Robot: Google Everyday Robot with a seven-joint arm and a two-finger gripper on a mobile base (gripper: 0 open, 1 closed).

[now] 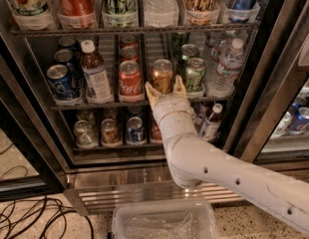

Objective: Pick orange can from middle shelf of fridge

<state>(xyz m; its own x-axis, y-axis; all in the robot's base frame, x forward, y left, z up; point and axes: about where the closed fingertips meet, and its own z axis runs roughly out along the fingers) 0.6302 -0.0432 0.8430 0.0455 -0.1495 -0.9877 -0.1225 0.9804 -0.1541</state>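
Note:
The orange can [162, 75] stands upright at the front of the middle shelf [94, 104] of the fridge [144, 176], between a red Coca-Cola can [130, 80] and a green can [195, 74]. My gripper [165, 87] is right in front of the orange can's lower half. It is open, with one tan fingertip [151, 90] at the can's left side and the other at its right side. The white arm comes in from the lower right.
A tea bottle [95, 75] and blue cans [60, 82] stand left on the middle shelf, water bottles [225, 67] right. Tall cans in white cups line the rack above. Smaller cans sit on the lower shelf. A clear plastic bin [164, 221] and black cables [40, 218] lie on the floor.

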